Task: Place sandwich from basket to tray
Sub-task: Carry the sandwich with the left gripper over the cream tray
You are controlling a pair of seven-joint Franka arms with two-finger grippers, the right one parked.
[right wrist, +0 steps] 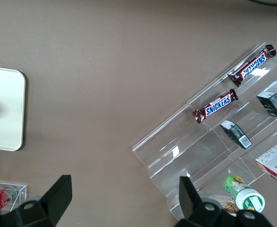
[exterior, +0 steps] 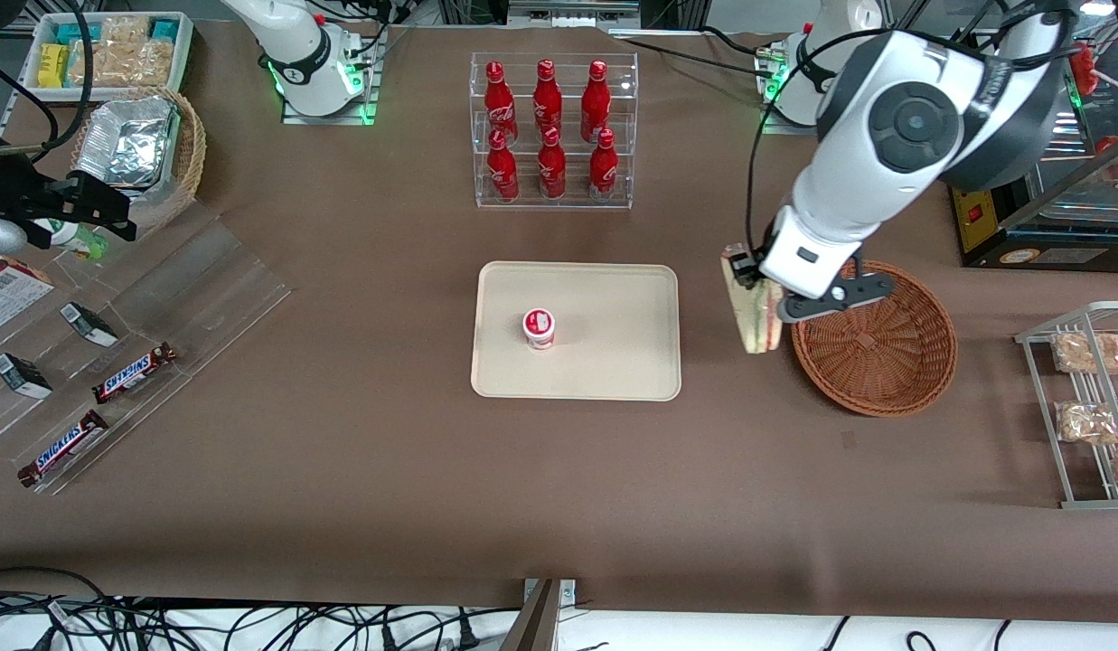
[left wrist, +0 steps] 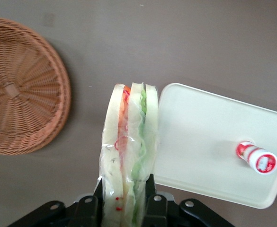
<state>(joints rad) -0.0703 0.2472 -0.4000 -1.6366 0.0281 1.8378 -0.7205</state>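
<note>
My left gripper point(exterior: 748, 287) point(left wrist: 124, 198) is shut on the sandwich point(exterior: 756, 315) point(left wrist: 129, 146), a clear-wrapped wedge of white bread with green and red filling. It hangs in the air over the bare table between the round reddish-brown basket point(exterior: 884, 362) point(left wrist: 20, 90) and the cream tray point(exterior: 604, 353) point(left wrist: 200, 137), beside the basket's rim. The basket holds nothing. On the tray stands a small red-and-white cup point(exterior: 539, 327) point(left wrist: 257, 158).
A clear rack of red bottles point(exterior: 551, 127) stands farther from the front camera than the tray. A wire shelf of snack packets point(exterior: 1087, 398) sits toward the working arm's end. A clear stand with Snickers bars point(exterior: 134, 372) point(right wrist: 214, 106) lies toward the parked arm's end.
</note>
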